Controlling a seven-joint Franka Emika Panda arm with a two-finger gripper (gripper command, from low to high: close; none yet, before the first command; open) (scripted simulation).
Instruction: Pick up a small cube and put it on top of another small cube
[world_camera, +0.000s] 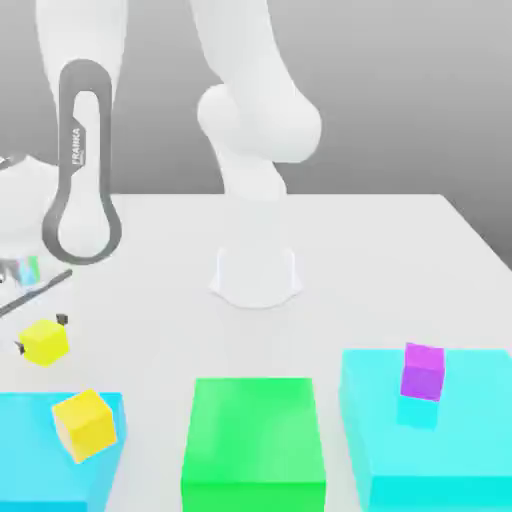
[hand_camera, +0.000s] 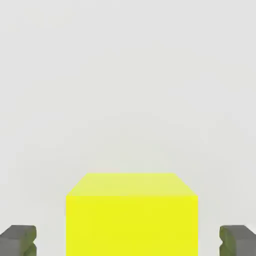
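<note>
Over at the exterior view's left, on the white table, the small bright lemon-yellow plain-faced cube sits between the gripper's part-open dark fingertips, neither visibly touching; it looks light, rigid and smooth, best pinched on opposite flat sides.

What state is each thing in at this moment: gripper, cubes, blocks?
Gripper: fingers either side of the lemon cube, a gap showing on both sides.
Lemon cube: on the table, between the fingers, not lifted.
Golden cube: tilted, on the left cyan block.
Purple cube: upright, on the right cyan block.
Green block: flat on the table, nothing on it.
</note>
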